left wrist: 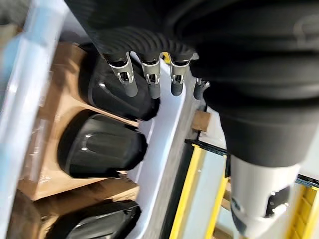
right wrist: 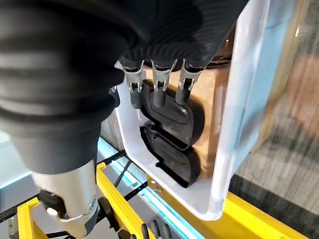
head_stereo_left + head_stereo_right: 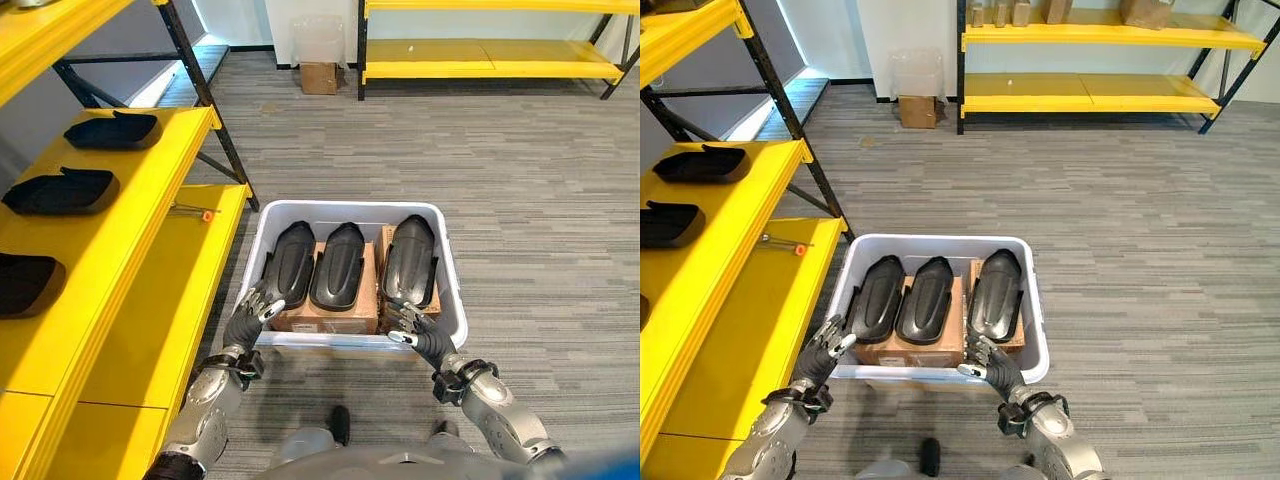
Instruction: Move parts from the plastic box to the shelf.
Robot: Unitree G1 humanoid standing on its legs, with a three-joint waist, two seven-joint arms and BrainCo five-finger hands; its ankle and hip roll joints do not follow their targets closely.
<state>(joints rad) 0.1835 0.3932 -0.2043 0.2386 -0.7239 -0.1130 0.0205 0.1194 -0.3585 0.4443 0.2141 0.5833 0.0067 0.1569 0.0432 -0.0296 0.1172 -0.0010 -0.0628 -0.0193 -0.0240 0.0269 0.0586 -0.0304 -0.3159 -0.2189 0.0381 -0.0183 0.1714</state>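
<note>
A white plastic box [image 3: 350, 208] stands on the carpet and holds three black moulded parts side by side on brown cartons: left part [image 3: 290, 262], middle part [image 3: 338, 265], right part [image 3: 410, 258]. My left hand [image 3: 250, 315] hovers open at the box's near left corner, its fingers [image 1: 149, 82] just over the end of the left part. At the near rim my right hand [image 3: 418, 335] is open, with its fingers [image 2: 158, 92] above the near end of the right part [image 2: 172, 114]. Neither hand holds anything. The yellow shelf [image 3: 150, 200] runs along the left.
Three black parts [image 3: 112, 130] [image 3: 62, 190] [image 3: 25, 282] lie on the shelf's upper level. A thin tool with an orange tip [image 3: 195, 211] rests on the lower level. A small carton [image 3: 318, 77] and another yellow rack [image 3: 490, 60] stand at the far wall.
</note>
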